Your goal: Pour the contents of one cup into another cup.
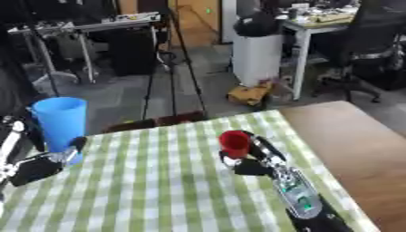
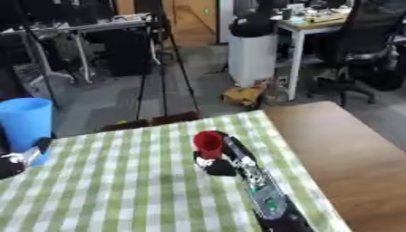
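In the left eye view there are two cups held above the green checked cloth [image 1: 158,181]: one tall blue cup [image 1: 60,121] at the left edge, clasped by the left hand [image 1: 47,163], and one small red cup [image 1: 234,143] mid-table, fingers of the right hand [image 1: 252,158] curled round it. The right eye view shows the same two cups, well apart, one hand on each, beside the bare wooden table [image 2: 341,149].

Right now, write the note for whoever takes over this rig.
Left hand: curled round the base of the blue cup, upright at the left edge of the checked cloth.
Right hand: wrapped round the red cup, upright mid-table.
Done: both cups gripped.
Left: bring the cups together and pour one into the other. Contents cannot be seen from here.
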`<action>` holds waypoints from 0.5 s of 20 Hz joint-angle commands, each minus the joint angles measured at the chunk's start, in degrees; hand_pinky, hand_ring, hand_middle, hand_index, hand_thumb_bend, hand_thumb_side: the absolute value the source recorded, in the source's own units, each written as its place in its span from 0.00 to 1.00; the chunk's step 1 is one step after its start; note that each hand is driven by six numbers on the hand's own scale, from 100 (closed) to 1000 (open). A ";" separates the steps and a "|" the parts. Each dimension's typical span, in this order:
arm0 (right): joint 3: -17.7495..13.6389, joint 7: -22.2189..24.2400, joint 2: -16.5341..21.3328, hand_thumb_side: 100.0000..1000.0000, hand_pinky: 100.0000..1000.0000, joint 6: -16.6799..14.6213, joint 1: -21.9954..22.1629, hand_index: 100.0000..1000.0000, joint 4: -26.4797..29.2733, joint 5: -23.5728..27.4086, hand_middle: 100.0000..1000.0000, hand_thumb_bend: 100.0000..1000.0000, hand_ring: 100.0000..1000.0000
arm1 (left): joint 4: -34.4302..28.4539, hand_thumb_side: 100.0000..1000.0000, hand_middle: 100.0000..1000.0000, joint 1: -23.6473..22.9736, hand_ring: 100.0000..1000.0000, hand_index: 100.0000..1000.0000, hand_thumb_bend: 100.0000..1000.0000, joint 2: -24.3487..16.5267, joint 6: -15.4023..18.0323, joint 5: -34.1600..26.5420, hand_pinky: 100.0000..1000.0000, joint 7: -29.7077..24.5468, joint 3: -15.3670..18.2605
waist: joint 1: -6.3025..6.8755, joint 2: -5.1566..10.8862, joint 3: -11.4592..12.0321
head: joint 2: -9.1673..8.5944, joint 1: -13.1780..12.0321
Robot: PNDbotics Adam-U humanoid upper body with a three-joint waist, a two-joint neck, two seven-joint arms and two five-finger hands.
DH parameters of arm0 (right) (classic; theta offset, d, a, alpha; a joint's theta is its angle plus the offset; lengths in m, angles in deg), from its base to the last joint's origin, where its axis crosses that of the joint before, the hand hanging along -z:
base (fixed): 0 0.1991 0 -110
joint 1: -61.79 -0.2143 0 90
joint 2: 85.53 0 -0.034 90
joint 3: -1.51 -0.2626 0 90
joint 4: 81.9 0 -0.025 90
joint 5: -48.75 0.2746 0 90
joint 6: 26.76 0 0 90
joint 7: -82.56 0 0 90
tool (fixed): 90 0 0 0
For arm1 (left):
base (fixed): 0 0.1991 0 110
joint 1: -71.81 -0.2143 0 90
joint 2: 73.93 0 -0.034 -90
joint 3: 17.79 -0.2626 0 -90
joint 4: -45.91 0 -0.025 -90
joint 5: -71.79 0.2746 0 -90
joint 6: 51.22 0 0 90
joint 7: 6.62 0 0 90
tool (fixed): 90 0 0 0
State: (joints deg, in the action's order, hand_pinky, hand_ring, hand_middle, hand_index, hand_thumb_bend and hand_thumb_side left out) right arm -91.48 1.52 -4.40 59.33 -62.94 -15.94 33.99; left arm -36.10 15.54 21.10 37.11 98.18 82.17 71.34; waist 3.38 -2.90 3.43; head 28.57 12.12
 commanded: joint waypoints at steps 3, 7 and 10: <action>-0.96 -1.30 1.46 0.08 0.78 0.79 -0.88 0.80 1.72 1.08 0.65 0.00 0.78 | 5.40 0.40 0.24 -0.07 0.30 0.58 0.00 -1.72 0.15 -5.60 0.46 2.67 1.16 | -0.26 0.64 -0.26 | -0.59 -0.49; -1.16 -1.87 1.46 0.10 0.78 1.01 -0.94 0.80 1.44 0.70 0.65 0.00 0.78 | 10.51 0.39 0.25 0.25 0.30 0.58 0.00 -1.83 1.35 -4.63 0.46 4.16 1.17 | -0.32 0.50 -0.41 | -0.72 -0.75; -1.30 -2.42 1.50 0.11 0.78 1.07 -1.21 0.80 1.37 0.38 0.65 0.00 0.78 | 14.15 0.37 0.26 1.24 0.31 0.59 0.00 -1.91 3.19 -2.91 0.47 6.56 1.19 | -0.44 0.36 -0.61 | -0.79 -0.85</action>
State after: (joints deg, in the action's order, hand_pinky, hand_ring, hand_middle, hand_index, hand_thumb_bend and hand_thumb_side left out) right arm -92.40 -0.52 -4.14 60.42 -62.96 -15.68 34.38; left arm -22.55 15.24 20.87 39.66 94.60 87.69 72.03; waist 3.06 -3.15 2.80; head 28.47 11.46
